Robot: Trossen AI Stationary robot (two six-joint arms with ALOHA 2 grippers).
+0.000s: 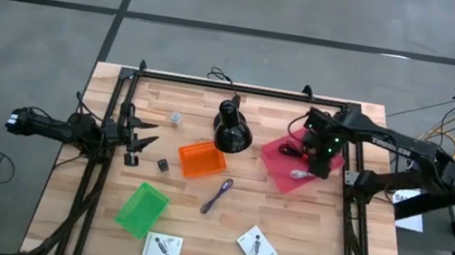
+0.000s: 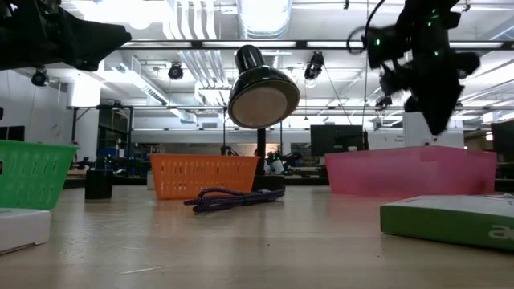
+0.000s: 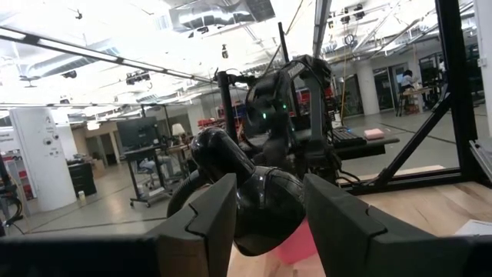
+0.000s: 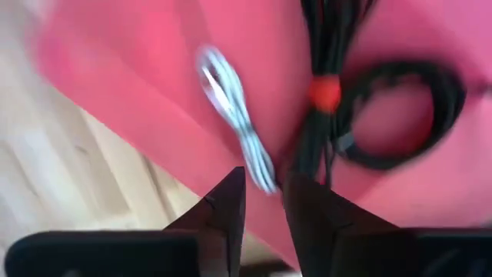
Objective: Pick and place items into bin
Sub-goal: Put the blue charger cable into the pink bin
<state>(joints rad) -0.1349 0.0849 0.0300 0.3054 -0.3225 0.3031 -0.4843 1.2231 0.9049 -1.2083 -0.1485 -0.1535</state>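
Observation:
My right gripper [image 1: 320, 163] hangs over the pink bin [image 1: 280, 174], fingers pointing down and a narrow gap apart, open with nothing between them [image 4: 263, 201]. Below it in the bin lie a silvery-white cable [image 4: 231, 100] and a black coiled cable [image 4: 384, 115] with a red tie. On the table rest a purple cord [image 1: 216, 196], two white-topped boxes [image 1: 161, 247] [image 1: 256, 247], a tiny dark cube [image 1: 163, 164] and a small silvery bit [image 1: 176, 118]. My left gripper [image 1: 142, 137] waits open at the table's left edge, holding nothing [image 3: 269, 223].
A black lamp [image 1: 232, 126] stands at the far middle, between both arms. An orange bin [image 1: 200, 158] sits left of the pink one, and a green bin [image 1: 141, 208] lies nearer the front left. A black frame [image 1: 243, 87] rims the table.

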